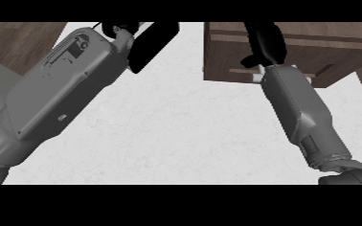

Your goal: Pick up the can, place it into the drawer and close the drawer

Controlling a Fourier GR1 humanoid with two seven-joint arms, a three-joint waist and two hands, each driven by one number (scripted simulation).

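The brown wooden drawer (226, 57) juts in at the top right over the white counter (176, 134). My right hand (265, 40) lies over its front with curved fingers, one bending down to the left, and a short pale handle piece (253, 75) shows just under the wrist. At the top centre-left my left hand (152, 43) hangs open above the counter with nothing in it. No can shows anywhere; I cannot tell whether it is inside the drawer or hidden by my arms.
My left forearm (60, 86) covers much of the left side. A strip of dark wood (25, 43) shows at the far left. The right forearm (304, 115) crosses the right side.
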